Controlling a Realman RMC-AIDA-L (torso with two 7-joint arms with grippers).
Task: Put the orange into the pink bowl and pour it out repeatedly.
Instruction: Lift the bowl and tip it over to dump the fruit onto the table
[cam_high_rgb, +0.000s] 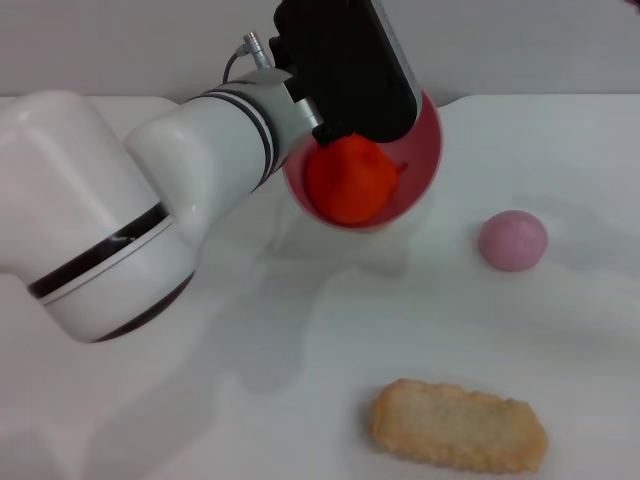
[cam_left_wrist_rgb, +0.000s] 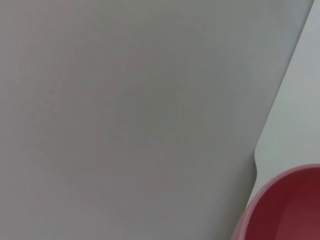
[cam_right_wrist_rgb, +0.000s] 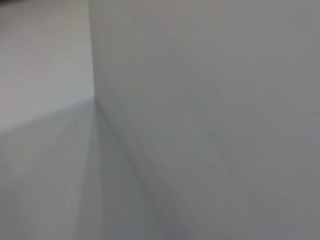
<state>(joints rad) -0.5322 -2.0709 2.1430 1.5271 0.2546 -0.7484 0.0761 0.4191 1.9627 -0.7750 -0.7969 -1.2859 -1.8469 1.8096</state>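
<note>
Orange (cam_high_rgb: 347, 182) in tilted pink bowl (cam_high_rgb: 425, 150) (left arm's); ball (cam_high_rgb: 513, 240) right; biscuit (cam_high_rgb: 459, 426) nearest, on desk (cam_high_rgb: 300, 380).

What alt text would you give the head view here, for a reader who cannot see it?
The left arm holds the pink bowl tilted above the white table, with the orange inside it near the lower rim. A small pink ball lies to the right and a beige biscuit-like piece sits nearer the camera.
</note>
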